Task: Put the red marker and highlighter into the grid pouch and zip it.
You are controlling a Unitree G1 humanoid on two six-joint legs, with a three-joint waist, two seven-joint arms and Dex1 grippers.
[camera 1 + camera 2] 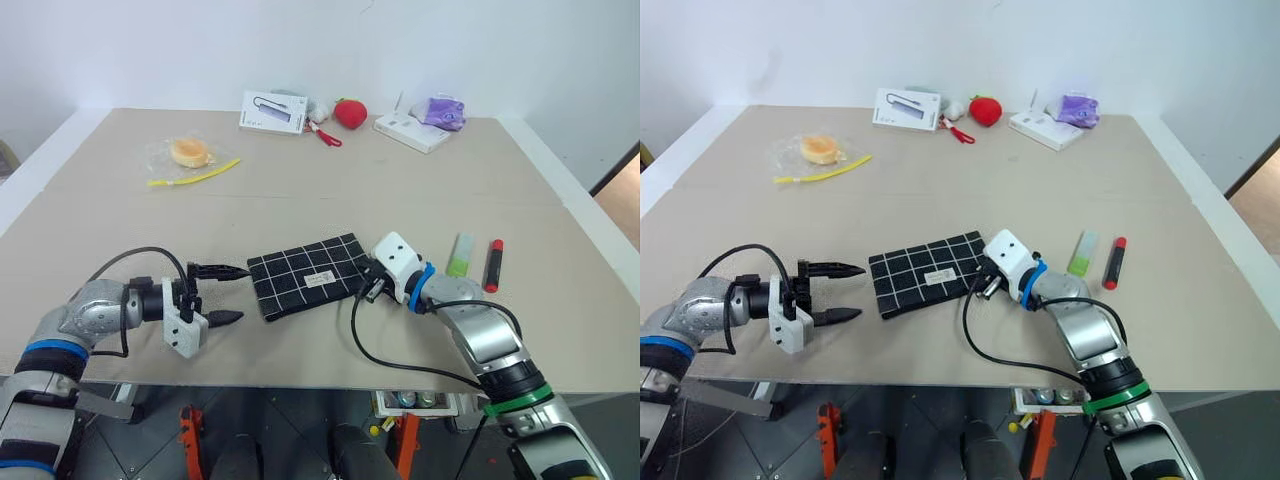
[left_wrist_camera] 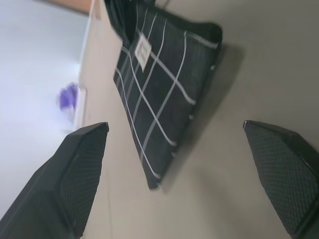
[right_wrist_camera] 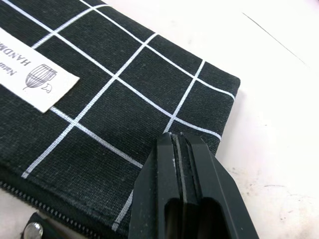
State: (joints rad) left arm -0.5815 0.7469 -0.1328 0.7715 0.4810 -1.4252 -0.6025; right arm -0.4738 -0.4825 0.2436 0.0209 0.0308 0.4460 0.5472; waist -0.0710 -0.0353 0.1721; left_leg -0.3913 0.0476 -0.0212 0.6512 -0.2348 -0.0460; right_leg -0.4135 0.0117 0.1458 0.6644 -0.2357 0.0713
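The flat black fabric grid pouch (image 1: 308, 276) is laid mid-table on the beige tabletop (image 1: 300, 190), between the wide-spread left gripper (image 1: 232, 294) and the pinched-together right gripper (image 3: 180, 149), which is set at the pouch's edge. The light-green highlighter (image 1: 460, 254) and red marker (image 1: 493, 265) are seen just to its right, before a white wall (image 1: 300, 40).
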